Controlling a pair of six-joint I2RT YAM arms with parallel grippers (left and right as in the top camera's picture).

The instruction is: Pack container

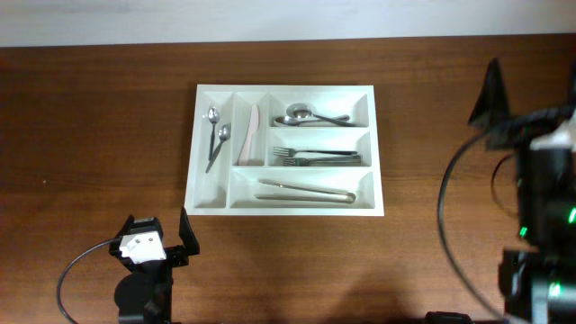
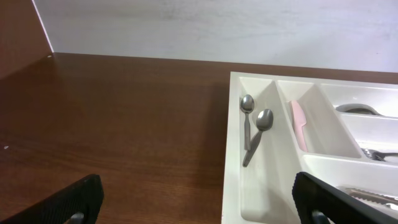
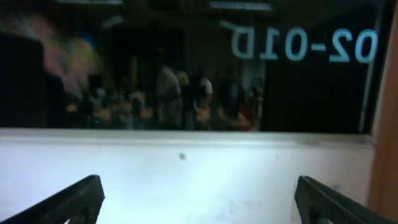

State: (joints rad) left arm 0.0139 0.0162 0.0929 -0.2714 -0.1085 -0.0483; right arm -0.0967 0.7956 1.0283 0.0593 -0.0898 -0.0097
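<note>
The white container (image 1: 286,88) lies in the middle of the table. Its two narrow upright compartments hold two small spoons (image 1: 216,135) and a pink knife (image 1: 250,135). The long ones hold large spoons (image 1: 310,115), forks (image 1: 315,157) and tongs (image 1: 306,191). My left gripper (image 1: 157,230) stands open just off the container's near left corner, holding nothing. In the left wrist view the open left gripper (image 2: 199,205) straddles the container's left rim (image 2: 231,130), with the small spoons (image 2: 250,124) and the knife (image 2: 300,124) ahead. My right gripper (image 1: 531,94) is raised at the far right, open and empty.
Dark wooden tabletop (image 1: 99,135) surrounds the container, and a white wall (image 2: 217,28) runs along the table's far edge. The right gripper (image 3: 199,202) faces that wall and a dark window (image 3: 186,62), with no table in its view. Cables (image 1: 450,207) loop beside the right arm.
</note>
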